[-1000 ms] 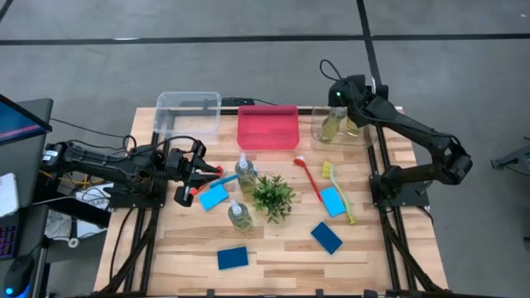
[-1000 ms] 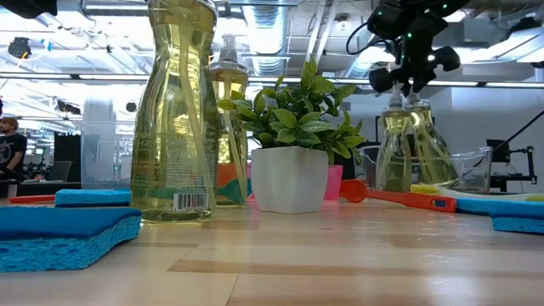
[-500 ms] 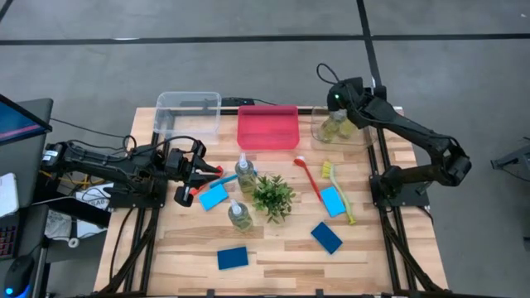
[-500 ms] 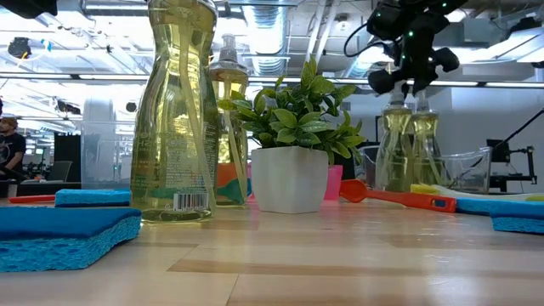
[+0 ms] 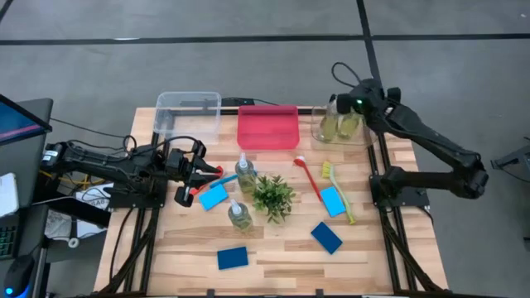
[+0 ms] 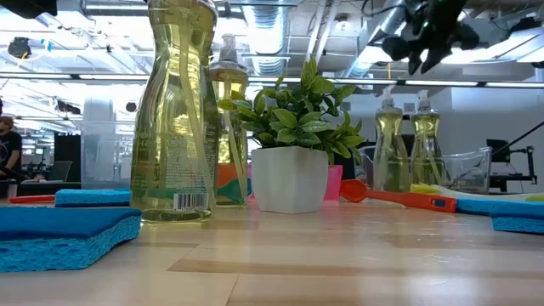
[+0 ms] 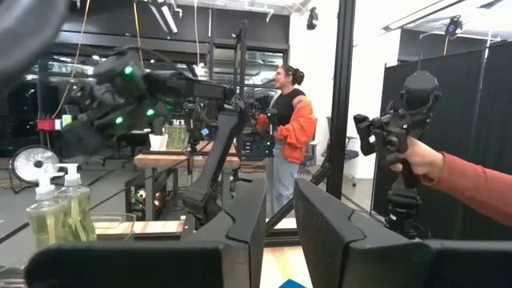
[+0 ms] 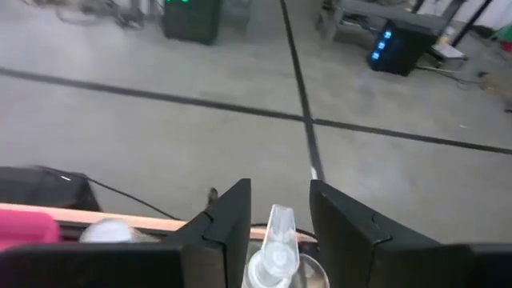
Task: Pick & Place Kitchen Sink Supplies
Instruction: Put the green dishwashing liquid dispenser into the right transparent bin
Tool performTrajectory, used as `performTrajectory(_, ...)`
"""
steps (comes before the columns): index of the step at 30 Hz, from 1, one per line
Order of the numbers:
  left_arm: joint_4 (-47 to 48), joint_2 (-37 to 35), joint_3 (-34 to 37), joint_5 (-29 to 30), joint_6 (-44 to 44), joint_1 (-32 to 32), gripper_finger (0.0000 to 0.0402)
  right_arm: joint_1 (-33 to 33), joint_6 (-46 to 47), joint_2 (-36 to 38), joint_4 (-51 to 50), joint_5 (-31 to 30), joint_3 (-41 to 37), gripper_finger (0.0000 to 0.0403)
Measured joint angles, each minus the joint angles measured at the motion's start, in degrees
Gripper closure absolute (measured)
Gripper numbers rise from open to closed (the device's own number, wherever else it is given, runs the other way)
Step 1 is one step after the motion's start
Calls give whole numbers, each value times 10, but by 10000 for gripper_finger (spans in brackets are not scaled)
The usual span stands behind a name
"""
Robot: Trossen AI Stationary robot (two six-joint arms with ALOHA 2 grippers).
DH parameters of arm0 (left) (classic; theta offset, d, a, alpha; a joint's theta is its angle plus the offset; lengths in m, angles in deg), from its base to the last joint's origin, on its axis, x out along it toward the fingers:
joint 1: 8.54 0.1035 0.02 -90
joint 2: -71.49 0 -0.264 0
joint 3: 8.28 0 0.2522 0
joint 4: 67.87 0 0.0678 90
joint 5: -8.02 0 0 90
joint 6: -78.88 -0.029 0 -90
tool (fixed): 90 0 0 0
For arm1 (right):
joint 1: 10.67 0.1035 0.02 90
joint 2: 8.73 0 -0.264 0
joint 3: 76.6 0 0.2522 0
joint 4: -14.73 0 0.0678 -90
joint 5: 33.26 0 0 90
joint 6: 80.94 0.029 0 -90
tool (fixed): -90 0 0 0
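1. While my right claw (image 5: 341, 104) hangs spread and empty, two bottles (image 5: 339, 126) stand right below it in the clear bowl (image 5: 319, 131).
2. My left claw (image 5: 217, 175) waits open, its tips beside a sponge (image 5: 213, 196).

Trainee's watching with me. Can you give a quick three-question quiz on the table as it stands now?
1. True or false: the pink bin holds a bottle.
2. How many blue sponges lie on the table?
3. The right gripper, jaws open, hovers over: A) the pink bin; B) the clear bin holding two pump bottles; C) the blue sponges.
Key: 1 false; 2 four; 3 B.
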State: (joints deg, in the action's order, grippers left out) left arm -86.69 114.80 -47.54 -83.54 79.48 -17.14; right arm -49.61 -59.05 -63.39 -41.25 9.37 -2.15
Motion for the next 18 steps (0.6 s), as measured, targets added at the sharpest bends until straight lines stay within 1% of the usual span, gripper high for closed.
performTrajectory(4, 7, 0, 0, -3, 21, 0, 334, 37, -19, 41, 0, 4, 0, 280)
performTrajectory(7, 18, 4, 0, -22, 23, 0, 334, 78, -44, 69, 1, 22, 0, 280)
performTrajectory(14, 92, 9, 0, -58, 31, 0, 334, 204, -60, 124, 2, 95, 0, 281)
performTrajectory(16, 116, 15, 0, -75, 31, 0, 334, 247, -60, 135, 3, 101, 0, 282)
performTrajectory(18, 120, 29, 0, -107, 31, 0, 334, 292, -60, 140, 4, 100, 0, 281)
